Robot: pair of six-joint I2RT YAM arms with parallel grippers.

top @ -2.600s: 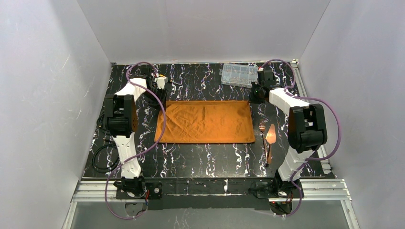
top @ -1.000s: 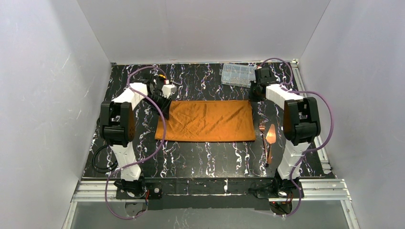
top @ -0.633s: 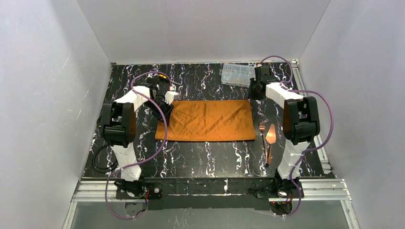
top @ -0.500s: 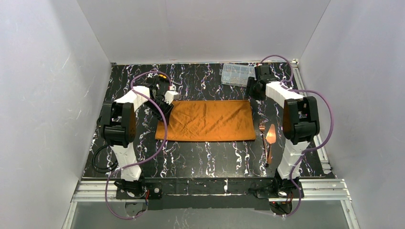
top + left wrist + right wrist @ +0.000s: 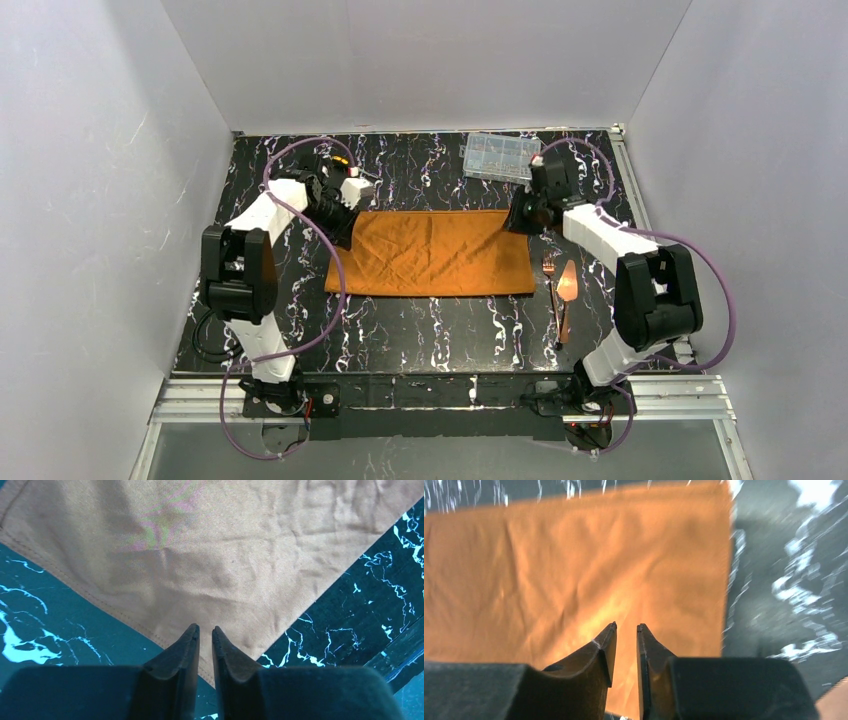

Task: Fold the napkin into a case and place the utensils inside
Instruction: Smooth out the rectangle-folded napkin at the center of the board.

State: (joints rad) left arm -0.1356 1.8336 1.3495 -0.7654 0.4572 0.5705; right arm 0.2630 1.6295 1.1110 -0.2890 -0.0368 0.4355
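At mid-surface the napkin (image 5: 430, 253) lies half-folded, utensils (image 5: 566, 285) toward the right edge; left hand (image 5: 205, 628) and right hand (image 5: 626, 626), narrowly parted, pinching nothing, hover at its far corners, which the next fold apparently requires gripping.

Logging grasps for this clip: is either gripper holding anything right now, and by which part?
Nothing is held. The left gripper is over a corner of the napkin, the right gripper over its right end, both with jaws narrowly apart and empty.

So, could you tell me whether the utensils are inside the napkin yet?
Out: the utensils lie on the table, right of the flat napkin.
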